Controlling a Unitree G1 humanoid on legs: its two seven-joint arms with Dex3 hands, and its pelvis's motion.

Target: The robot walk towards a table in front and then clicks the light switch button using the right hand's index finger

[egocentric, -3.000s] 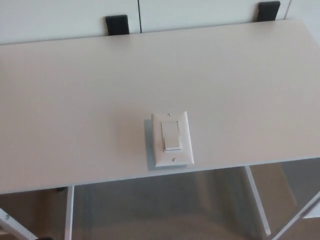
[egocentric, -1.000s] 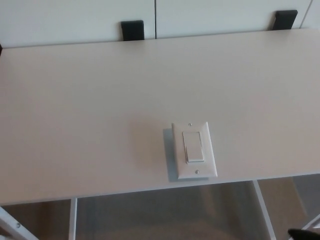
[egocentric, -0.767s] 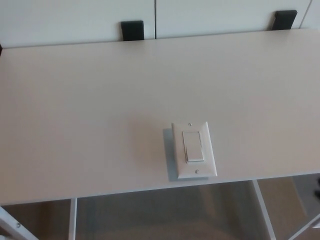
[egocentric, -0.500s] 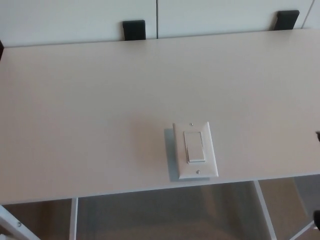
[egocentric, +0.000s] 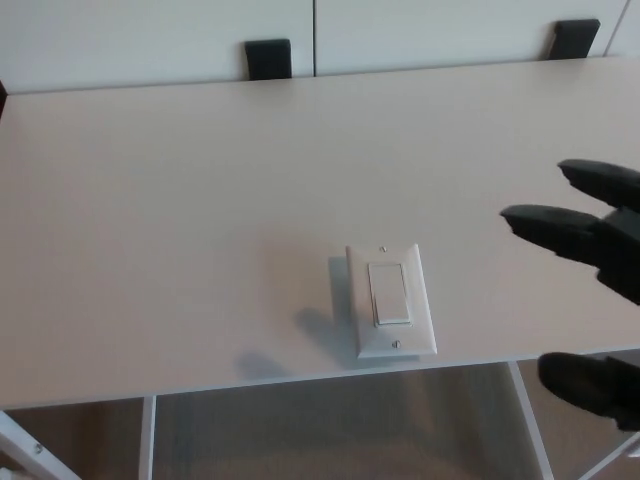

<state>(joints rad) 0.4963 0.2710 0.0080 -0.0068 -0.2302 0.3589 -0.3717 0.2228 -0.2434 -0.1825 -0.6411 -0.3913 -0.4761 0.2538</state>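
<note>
Reaching in from the right edge, the right hand [egocentric: 600, 290] hangs over the counter [egocentric: 180, 220] with fingers [egocentric: 550, 225] spread apart and empty. The switch [egocentric: 391, 297] lies flat near the counter's front edge, left of the hand, untouched.

Right hand [egocentric: 600, 290] entered from right, fingers [egocentric: 550, 228] spread, above table [egocentric: 150, 200].

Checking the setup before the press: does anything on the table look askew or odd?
Only slightly: the light switch sits a little rotated against the table front edge, very near that edge. It looks intact. The right hand is open, off to its right, not touching.
</note>
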